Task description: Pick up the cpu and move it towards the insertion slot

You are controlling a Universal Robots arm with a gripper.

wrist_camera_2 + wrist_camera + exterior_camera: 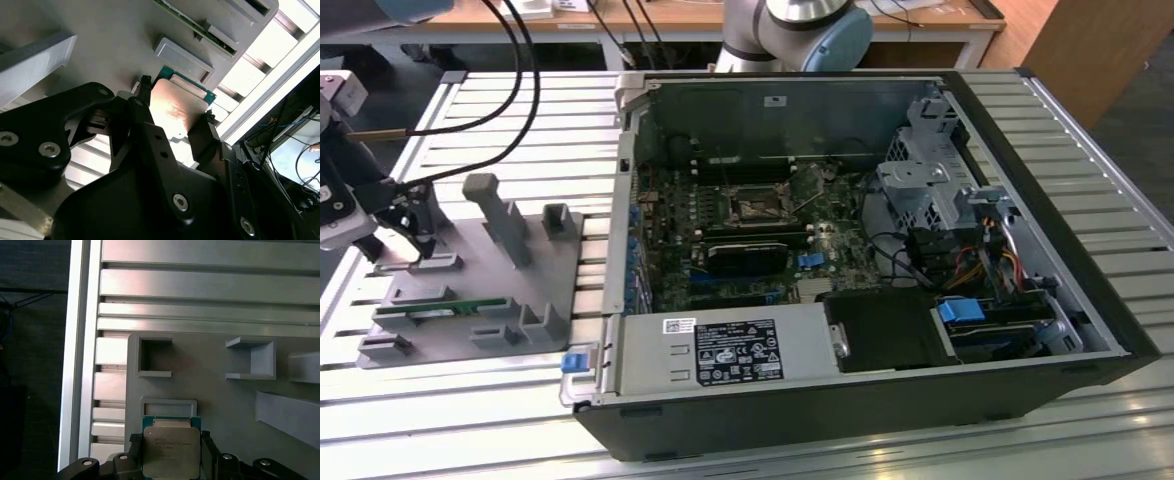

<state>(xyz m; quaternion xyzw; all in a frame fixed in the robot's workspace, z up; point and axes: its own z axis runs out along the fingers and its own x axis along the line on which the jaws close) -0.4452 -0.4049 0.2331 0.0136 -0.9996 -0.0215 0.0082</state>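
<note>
Your jaws are clamping one cpu (171, 452) (175, 107) by two opposite edges in both wrist views; the exterior view is revealing one insertion slot (758, 206).

I work in a robotics lab or test workshop. My bench is a table (1067, 130) of ribbed aluminium rails, nothing like home furniture. On it lies a desktop computer (854, 420) with its side panel off, its circuit board (734, 230) and wiring bare. Beside it sits a grey plastic tray (547, 265) of slots for holding parts. My arm's base (807, 30) stands at the table's far edge, black cables (520, 60) hang across, and wooden workbenches (680, 15) stand behind.
</note>
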